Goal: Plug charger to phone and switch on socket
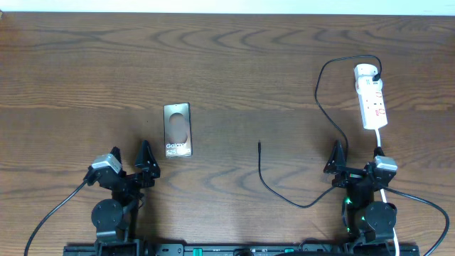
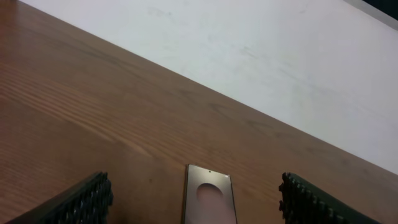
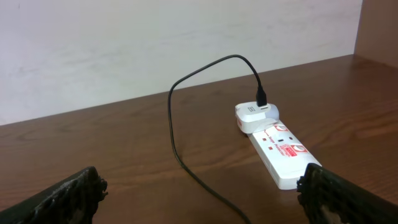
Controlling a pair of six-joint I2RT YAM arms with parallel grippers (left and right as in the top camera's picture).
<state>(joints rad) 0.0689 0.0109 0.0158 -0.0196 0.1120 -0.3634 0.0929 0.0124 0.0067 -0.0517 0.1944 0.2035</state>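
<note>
left gripper [image 1: 131, 153] spread, nothing between the jaws. right gripper [image 1: 355, 158] spread wide, also empty. both are raised above the near edge of the table [image 1: 227, 57].

socket [image 1: 371, 99]: lies at far right, ahead of the right gripper. rounded white plug [image 3: 256, 115] is seated at its far end, with the black lead entering it. switch position not readable; judged not yet on.

phone [image 1: 177, 130]: flat, screen up, just ahead of the left gripper and centred between its jaws in the left wrist view. nothing plugged into it.

charger [image 1: 274, 190]: runs from the plug, loops left, passes by the right gripper and curves toward mid-table. connector tip [image 1: 260, 146] lies free, well apart from the phone.

progress: socket end plugged in. phone end and switch are left to do. neither arm appears engaged with anything.
</note>
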